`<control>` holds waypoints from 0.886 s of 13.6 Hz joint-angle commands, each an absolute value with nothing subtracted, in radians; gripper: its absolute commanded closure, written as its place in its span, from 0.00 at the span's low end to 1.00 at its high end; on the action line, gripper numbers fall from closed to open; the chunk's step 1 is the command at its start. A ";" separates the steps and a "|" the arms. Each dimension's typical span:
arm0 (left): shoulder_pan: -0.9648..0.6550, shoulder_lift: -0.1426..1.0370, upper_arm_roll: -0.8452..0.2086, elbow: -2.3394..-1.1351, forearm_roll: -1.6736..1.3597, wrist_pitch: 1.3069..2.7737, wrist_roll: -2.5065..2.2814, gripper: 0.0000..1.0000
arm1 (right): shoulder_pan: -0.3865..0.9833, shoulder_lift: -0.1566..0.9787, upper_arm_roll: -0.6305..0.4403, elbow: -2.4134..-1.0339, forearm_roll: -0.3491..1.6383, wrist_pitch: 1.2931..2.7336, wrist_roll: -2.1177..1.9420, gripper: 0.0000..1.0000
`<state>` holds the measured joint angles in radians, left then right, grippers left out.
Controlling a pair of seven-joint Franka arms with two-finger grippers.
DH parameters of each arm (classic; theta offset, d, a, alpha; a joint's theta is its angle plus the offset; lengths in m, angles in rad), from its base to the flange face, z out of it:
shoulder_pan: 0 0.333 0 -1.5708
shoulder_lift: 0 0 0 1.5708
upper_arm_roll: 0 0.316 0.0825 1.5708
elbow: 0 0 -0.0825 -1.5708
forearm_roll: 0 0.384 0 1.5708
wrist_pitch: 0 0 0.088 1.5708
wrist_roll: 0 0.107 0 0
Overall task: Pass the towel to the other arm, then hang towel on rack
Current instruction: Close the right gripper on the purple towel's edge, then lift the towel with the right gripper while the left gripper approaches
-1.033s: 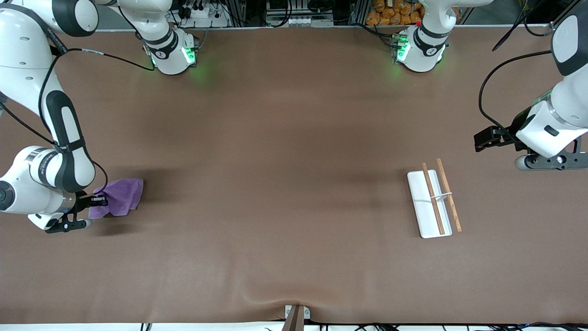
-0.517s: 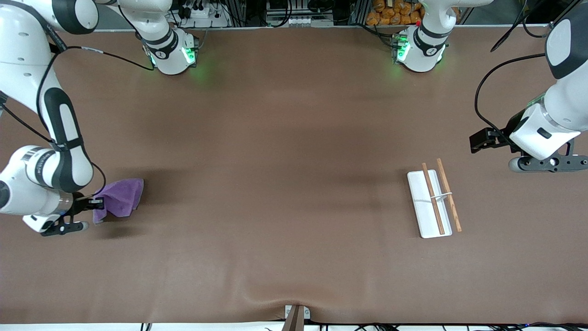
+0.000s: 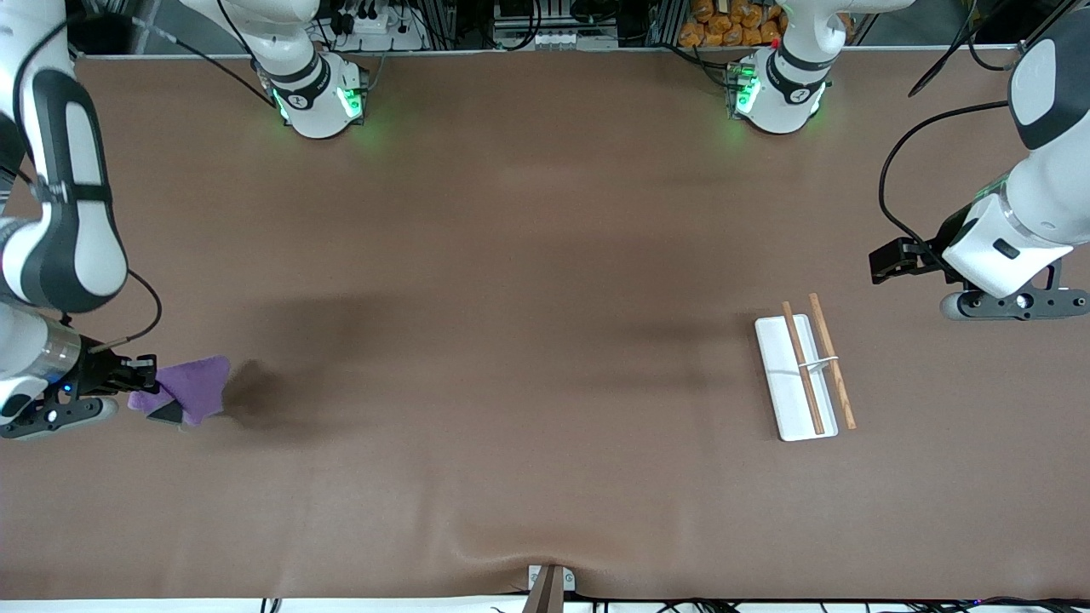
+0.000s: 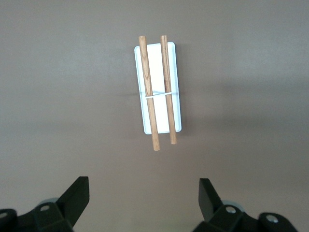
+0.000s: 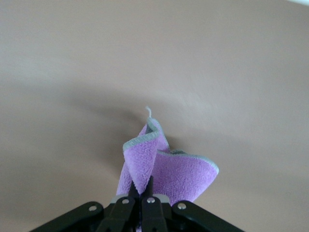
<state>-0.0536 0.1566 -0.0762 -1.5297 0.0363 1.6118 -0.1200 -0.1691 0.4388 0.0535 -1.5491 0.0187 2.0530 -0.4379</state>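
The purple towel [image 3: 189,388] hangs crumpled from my right gripper [image 3: 145,380], which is shut on one edge of it at the right arm's end of the table, lifted off the brown surface. In the right wrist view the towel [image 5: 166,171] folds upward from the pinched fingers [image 5: 145,191], its grey trim showing. The rack [image 3: 805,370], a white base with two wooden rods, lies toward the left arm's end. My left gripper [image 3: 886,260] hovers open near that rack; the left wrist view shows the rack [image 4: 158,89] past my spread fingertips [image 4: 77,193].
Both arm bases with green lights [image 3: 319,98] [image 3: 771,94] stand along the table edge farthest from the front camera. A small bracket [image 3: 549,583] sits at the edge nearest that camera. Brown mat [image 3: 511,298] spans the stretch between towel and rack.
My right gripper has lifted the towel off the table and drawn it toward the right arm's end; the cloth now bunches and dangles. The left gripper shifted slightly, staying open.
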 commanded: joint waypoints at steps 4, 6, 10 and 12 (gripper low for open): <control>-0.045 0.137 -0.078 -1.554 0.020 1.621 -0.109 0.00 | -0.143 0.350 0.167 -1.549 0.031 2.013 -0.448 1.00; -0.041 0.140 -0.078 -1.552 0.018 1.623 -0.110 0.00 | -0.143 0.330 0.193 -1.539 0.031 1.974 -0.424 1.00; -0.055 0.208 -0.077 -1.522 -0.116 1.678 -0.129 0.00 | -0.135 0.322 0.247 -1.470 0.055 1.882 -0.382 1.00; -0.055 0.264 -0.075 -1.502 -0.277 1.758 -0.158 0.00 | -0.127 0.322 0.305 -1.448 0.069 1.881 -0.384 1.00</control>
<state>-0.0543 0.2005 -0.0763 -1.5387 -0.1730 1.7038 -0.1276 -0.1285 0.3267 0.2572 -1.4704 0.0478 1.9009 -0.3968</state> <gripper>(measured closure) 0.000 0.978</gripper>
